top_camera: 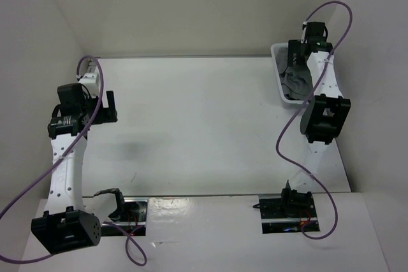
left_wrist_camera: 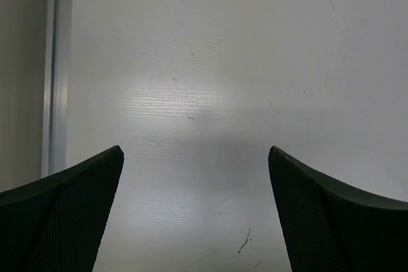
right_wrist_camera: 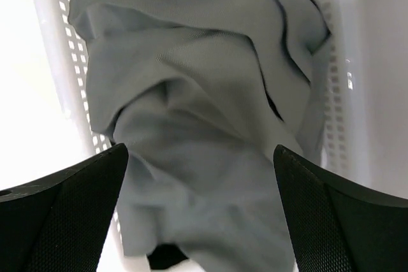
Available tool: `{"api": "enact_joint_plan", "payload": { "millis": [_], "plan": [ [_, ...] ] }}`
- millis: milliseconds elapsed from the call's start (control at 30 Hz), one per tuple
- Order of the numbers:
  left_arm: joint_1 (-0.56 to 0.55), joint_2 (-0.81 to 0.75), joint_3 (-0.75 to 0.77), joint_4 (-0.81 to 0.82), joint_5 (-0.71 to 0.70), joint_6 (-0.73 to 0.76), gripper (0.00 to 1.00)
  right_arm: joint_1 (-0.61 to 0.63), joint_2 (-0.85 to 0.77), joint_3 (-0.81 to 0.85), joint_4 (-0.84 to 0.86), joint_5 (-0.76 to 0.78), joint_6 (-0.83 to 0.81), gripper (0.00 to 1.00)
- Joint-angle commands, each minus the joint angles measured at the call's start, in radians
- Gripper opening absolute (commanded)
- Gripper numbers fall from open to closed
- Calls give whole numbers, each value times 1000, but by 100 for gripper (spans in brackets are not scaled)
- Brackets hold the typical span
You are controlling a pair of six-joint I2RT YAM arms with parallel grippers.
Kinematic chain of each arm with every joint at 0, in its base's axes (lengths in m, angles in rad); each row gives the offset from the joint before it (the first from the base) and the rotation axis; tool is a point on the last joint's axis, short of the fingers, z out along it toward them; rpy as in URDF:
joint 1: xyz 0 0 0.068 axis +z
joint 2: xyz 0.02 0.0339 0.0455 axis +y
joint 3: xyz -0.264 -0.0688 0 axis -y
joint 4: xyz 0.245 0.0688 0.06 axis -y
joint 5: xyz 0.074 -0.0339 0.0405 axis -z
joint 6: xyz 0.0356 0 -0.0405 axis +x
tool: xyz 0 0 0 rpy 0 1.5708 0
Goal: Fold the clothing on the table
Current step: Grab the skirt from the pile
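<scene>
While the skirt (right_wrist_camera: 204,81) lies crumpled in the basket (right_wrist_camera: 48,62) at the table's (top_camera: 191,125) far right corner, it is seen straight below the right gripper (right_wrist_camera: 199,151), jaws spread, nothing held; the left gripper (left_wrist_camera: 194,151), also spread and empty, is poised well apart by the left edge.
</scene>
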Motion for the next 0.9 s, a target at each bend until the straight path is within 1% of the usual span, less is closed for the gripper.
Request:
{"api": "enact_joint_plan", "payload": {
  "millis": [0, 167, 233, 267, 300, 333, 367, 400, 433, 533, 600, 667, 700, 733, 767, 800, 833, 867],
  "plan": [
    [25, -12, 0, 10, 67, 22, 100, -13, 74, 96, 17, -21, 7, 99],
    [45, -12, 0, 1, 105, 40, 100, -13, 171, 165, -22, -43, 7, 99],
    [46, -22, 0, 1, 106, 49, 100, -22, 211, 203, -38, -53, -3, 85],
    [55, -22, 0, 1, 106, 49, 100, -22, 220, 219, -60, -53, -3, 75],
    [55, -31, 0, -8, 106, 49, 100, -22, 220, 243, -69, -65, -3, 50],
    [55, -31, -11, -8, 106, 49, 100, -22, 229, 254, -69, -66, -3, 35],
    [55, -40, -11, -8, 106, 49, 100, -22, 229, 254, -84, -66, -3, 24],
    [55, -40, -23, -8, 106, 49, 100, -22, 229, 268, -98, -75, -3, 7],
    [55, -40, -23, -8, 106, 49, 100, -31, 216, 268, -98, -75, -3, 0],
    [64, -49, -32, 1, 124, 49, 100, -40, 186, 302, -135, -88, -3, 0],
    [64, -69, -32, 1, 124, 49, 100, -41, 144, 384, -192, -111, -3, 0],
    [64, -78, -32, 1, 124, 49, 100, -41, 133, 504, -264, -177, -3, 0],
    [64, -78, -32, 1, 124, 49, 100, -41, 98, 601, -303, -209, -3, 0],
    [64, -78, -32, 1, 133, 58, 100, -41, 40, 569, -272, -246, -3, 0],
    [64, -78, -32, -11, 133, 58, 100, -9, -12, 547, -272, -285, -31, 0],
    [64, -87, -20, -24, 142, 71, 100, 2, -86, 564, -287, -334, -45, 0],
    [64, -98, -20, -34, 165, 80, 100, 27, -146, 578, -296, -424, -45, 0],
    [76, -98, -11, -44, 187, 89, 100, 41, -175, 589, -305, -473, -58, 0]
  ]
}}
